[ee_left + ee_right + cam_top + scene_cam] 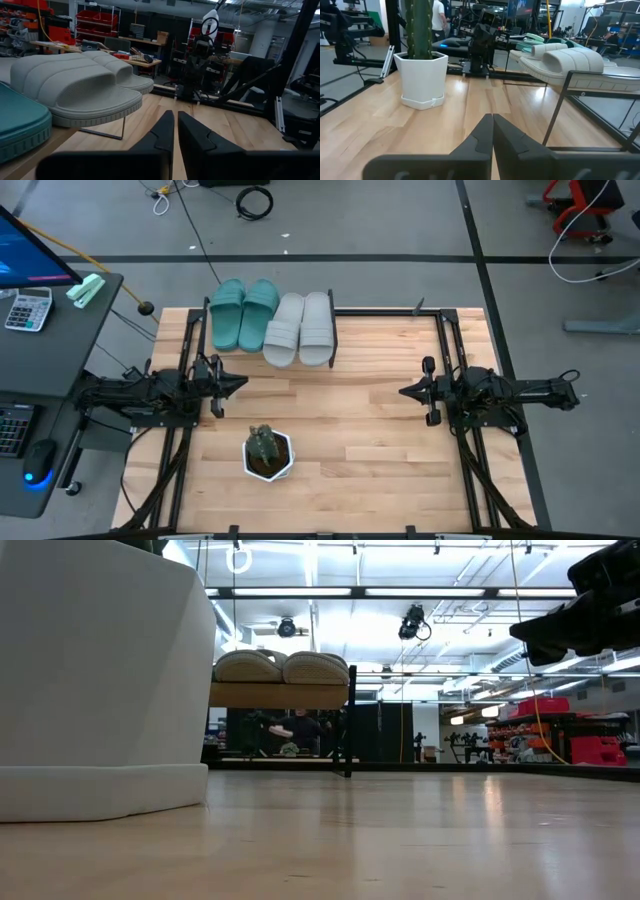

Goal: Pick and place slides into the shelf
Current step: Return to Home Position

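Two teal slides (243, 311) and two light grey slides (300, 328) lie side by side, soles down, on the top board of the shelf (330, 362) at the table's far edge. In the left wrist view the grey slides (80, 85) and a teal one (20, 125) show close by. My left gripper (243, 383) hovers shut at the table's left side, pointing toward the right. My right gripper (403, 391) hovers shut at the right side, pointing toward the left. Both hold nothing.
A small cactus in a white pot (268, 453) stands on the table near the front edge, left of centre. Bare wooden tabletop (340, 420) lies between the two arms. A desk with a calculator (28, 308) stands beyond the table's left edge.
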Controlling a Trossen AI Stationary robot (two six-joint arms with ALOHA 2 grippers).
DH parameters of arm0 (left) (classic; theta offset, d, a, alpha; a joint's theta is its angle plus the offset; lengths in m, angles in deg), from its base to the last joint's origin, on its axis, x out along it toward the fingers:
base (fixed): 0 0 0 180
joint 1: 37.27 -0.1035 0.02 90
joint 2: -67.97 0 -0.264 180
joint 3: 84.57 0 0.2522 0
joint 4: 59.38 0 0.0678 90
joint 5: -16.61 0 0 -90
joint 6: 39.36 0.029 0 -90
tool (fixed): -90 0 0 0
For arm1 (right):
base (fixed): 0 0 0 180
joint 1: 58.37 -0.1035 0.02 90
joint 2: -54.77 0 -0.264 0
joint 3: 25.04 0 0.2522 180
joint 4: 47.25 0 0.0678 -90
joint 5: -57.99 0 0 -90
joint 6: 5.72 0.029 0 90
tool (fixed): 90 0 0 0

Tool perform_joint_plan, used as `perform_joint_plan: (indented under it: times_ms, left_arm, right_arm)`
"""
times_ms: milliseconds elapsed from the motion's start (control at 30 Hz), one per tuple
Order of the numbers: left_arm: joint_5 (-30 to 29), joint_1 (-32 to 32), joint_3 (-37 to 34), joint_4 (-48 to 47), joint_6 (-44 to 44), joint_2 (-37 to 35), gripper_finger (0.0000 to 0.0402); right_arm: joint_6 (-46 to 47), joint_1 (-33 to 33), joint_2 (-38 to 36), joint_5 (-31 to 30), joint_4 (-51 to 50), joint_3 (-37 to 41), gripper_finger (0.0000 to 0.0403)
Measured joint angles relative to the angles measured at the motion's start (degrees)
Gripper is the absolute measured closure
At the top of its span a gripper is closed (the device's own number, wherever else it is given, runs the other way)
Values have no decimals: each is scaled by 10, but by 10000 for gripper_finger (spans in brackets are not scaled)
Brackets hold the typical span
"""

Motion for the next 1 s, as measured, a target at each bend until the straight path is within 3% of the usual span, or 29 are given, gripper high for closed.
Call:
perform_joint_plan:
  times_ms: [1000]
  left_arm:
    - [0,0,0,0,0,0,366]
  right_arm:
    - [0,0,0,0,-1,0,389]
